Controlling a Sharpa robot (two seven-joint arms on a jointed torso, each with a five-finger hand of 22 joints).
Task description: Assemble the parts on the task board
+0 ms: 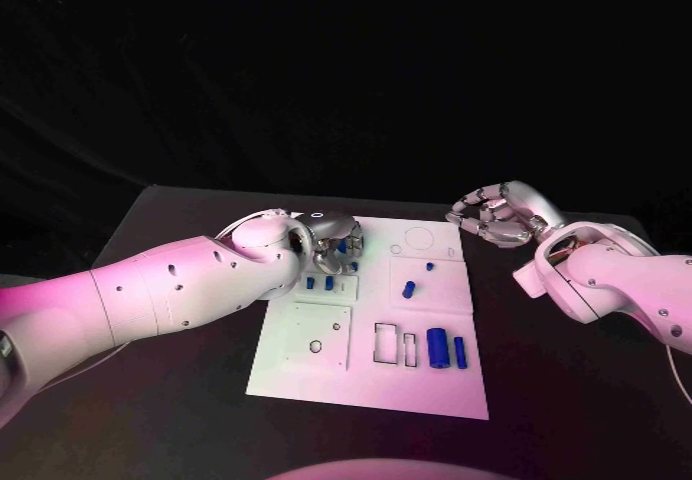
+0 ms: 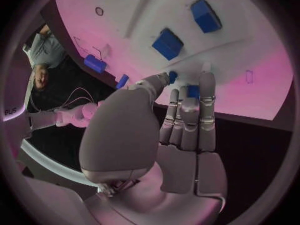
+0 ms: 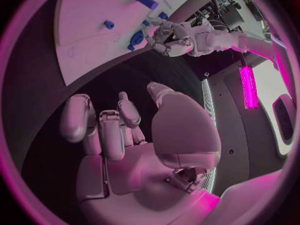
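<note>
Several blue parts [image 1: 437,348] lie on the task board [image 1: 303,375], mid-bench; likely light, rigid, slippery: pinch across the sides. Left robot hand [image 1: 335,243] hovers over them, fingers apart, empty; right robot hand [image 1: 490,215] curled, empty.

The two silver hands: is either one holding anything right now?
Right hand holds nothing. Left hand reaches over the task board; it grips no part.

Left arm reaches in over the task board [image 1: 433,385]; left hand [image 1: 332,245] sits above the board's far left part, fingers extended toward its surface, apparently holding nothing. Right hand [image 1: 493,212] hovers off the board's far right corner, fingers curled inward, empty.
</note>
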